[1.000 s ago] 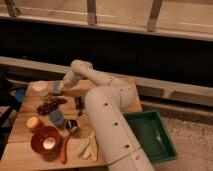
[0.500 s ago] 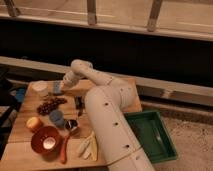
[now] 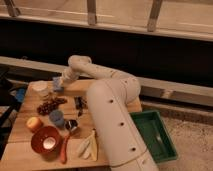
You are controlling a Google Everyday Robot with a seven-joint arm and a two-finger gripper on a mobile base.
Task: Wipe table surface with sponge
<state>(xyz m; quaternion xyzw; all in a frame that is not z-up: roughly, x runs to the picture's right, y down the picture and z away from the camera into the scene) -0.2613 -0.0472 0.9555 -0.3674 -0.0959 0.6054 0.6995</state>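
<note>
In the camera view, the gripper (image 3: 59, 83) sits low over the far left part of the wooden worktop (image 3: 82, 90), just right of the white round container (image 3: 41, 89). The blue-grey sponge (image 3: 56, 85) is right at the gripper's tip, touching or nearly touching the container's right side. The gripper is clamped on it.

Nearer than the container lies a dark cluster of grapes (image 3: 50, 105), and nearer still stands the blue cup (image 3: 56, 118). An orange ball (image 3: 34, 123) and a red bowl (image 3: 46, 141) sit closer to the front edge. The green tray (image 3: 156, 134) lies well off to the container's right, past the arm.

Compared with half a second ago, the gripper and sponge have risen a little, and the container and other items have stayed in place.
</note>
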